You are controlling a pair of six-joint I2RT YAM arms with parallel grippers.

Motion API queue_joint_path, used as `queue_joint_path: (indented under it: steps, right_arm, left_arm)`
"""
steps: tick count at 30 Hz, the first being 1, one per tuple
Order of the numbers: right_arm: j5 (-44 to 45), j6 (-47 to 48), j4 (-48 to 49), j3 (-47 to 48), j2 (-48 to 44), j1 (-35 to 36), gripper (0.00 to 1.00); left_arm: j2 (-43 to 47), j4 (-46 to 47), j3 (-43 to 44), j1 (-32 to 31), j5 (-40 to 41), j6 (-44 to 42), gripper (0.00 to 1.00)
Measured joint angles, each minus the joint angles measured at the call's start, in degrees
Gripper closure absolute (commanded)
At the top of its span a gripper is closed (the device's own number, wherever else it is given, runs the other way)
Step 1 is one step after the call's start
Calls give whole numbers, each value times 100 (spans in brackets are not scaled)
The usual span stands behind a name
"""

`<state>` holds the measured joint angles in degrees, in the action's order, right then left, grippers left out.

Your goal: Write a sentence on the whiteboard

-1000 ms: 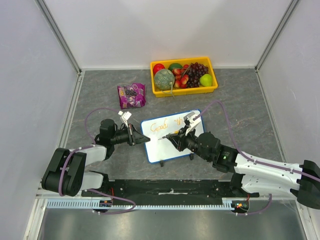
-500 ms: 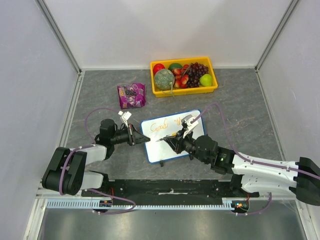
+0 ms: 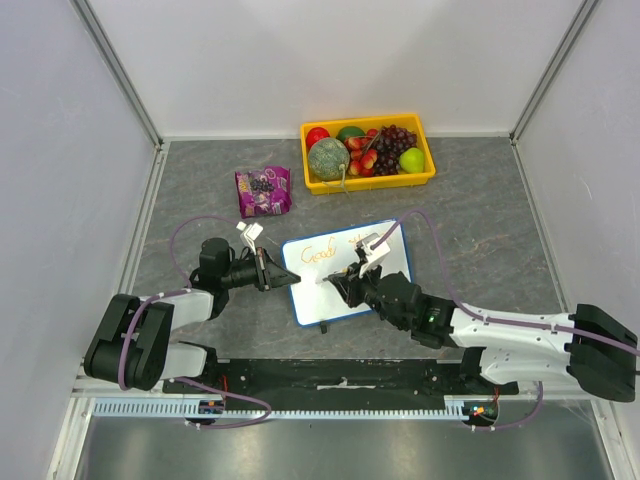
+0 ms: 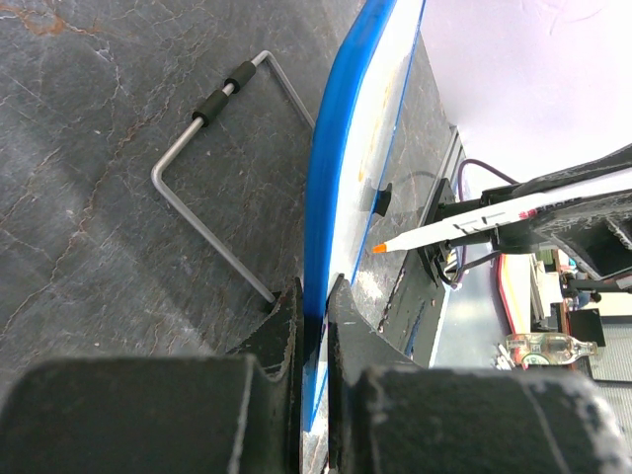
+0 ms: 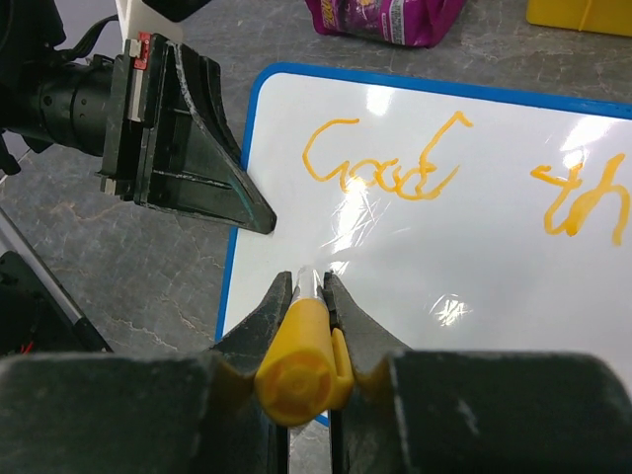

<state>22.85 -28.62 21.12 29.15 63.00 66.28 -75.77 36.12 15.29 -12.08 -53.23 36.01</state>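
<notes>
The whiteboard (image 3: 345,290), white with a blue rim, stands tilted on wire feet at the table's middle. Orange cursive on it reads "Good" (image 5: 380,163) and "th" (image 5: 583,202) in one line. My left gripper (image 3: 283,280) is shut on the board's left edge (image 4: 318,257). My right gripper (image 3: 335,283) is shut on an orange marker (image 5: 301,351) with a yellow cap end. The marker tip (image 4: 378,249) hovers just off the board's lower left part, below "Good".
A yellow tray (image 3: 368,178) of fruit stands at the back. A purple snack bag (image 3: 262,191) lies left of it. A wire foot (image 4: 212,188) of the board rests on the grey table. Grey walls enclose the table.
My right gripper has moved slightly down with the marker, still below "Good". The left gripper and board have not moved.
</notes>
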Motion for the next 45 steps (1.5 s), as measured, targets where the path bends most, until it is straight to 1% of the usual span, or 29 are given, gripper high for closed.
queue_joint_path:
  steps: [15,25,45]
  right_arm:
    - [9,-39,138,-26,310,26,100]
    - [-166,-42,243,-15,448,37,100]
    - [-256,-96,-68,-13,345,87,100]
  left_arm:
    - [0,-7,0,0,2,0,98]
    - [7,-24,0,0,15,0,98]
    - [7,-24,0,0,15,0,98]
